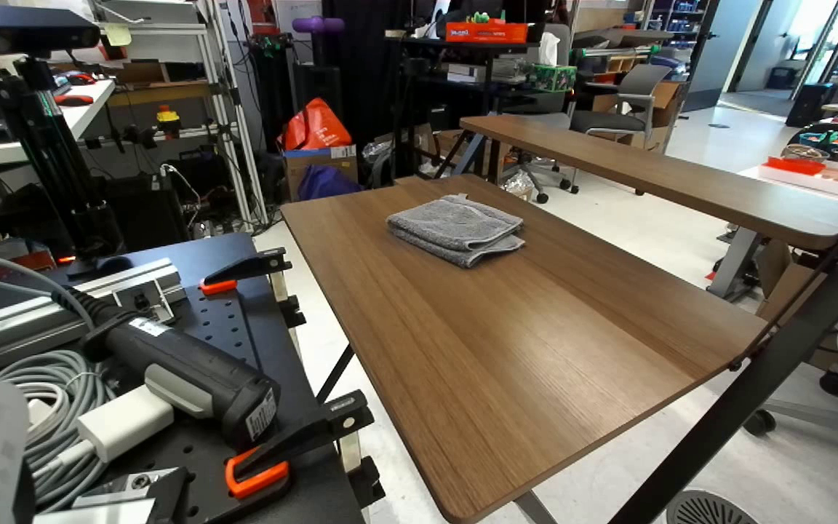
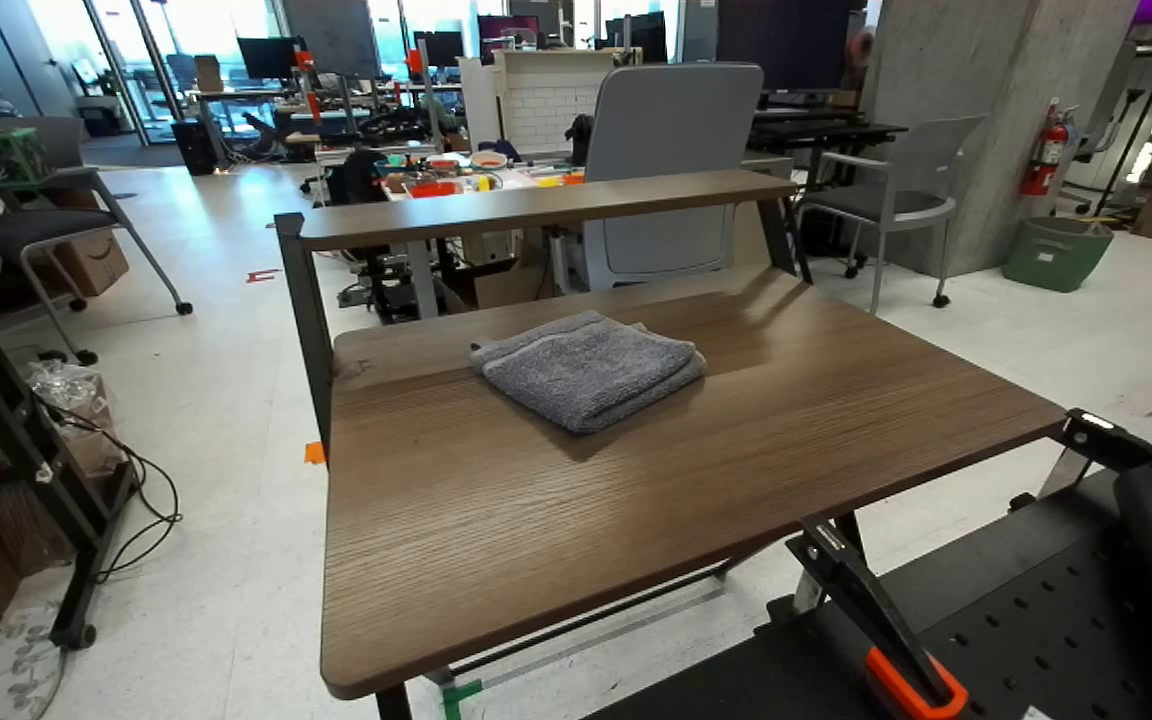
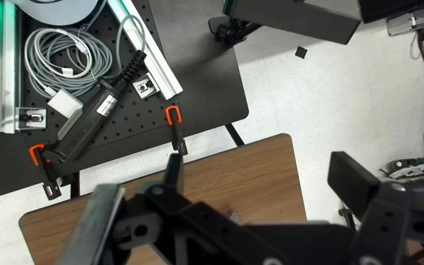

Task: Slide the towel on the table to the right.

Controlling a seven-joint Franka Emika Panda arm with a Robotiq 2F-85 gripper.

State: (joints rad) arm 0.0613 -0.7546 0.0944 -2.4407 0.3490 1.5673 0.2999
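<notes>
The towel (image 1: 459,227) is a grey folded cloth lying flat, a little rumpled, on the brown wood-grain table (image 1: 506,335). In an exterior view the towel (image 2: 586,372) lies on the rear half of the table (image 2: 496,540), near its narrow raised shelf. In the wrist view only a small grey corner of the towel (image 3: 233,217) shows behind the gripper's linkage; the rest is hidden. My gripper (image 3: 257,162) is open, its fingers wide apart with nothing between them. It is above the table (image 3: 241,180), apart from the towel. Neither exterior view shows the gripper.
A black bench (image 1: 193,378) adjoins the table with a gap. It holds orange-tipped clamps (image 1: 259,473), a black handheld device (image 1: 186,364), coiled cable (image 3: 68,59) and a camera stand (image 1: 55,145). A narrow wooden shelf (image 2: 556,205) on dark posts rises along the table's far side.
</notes>
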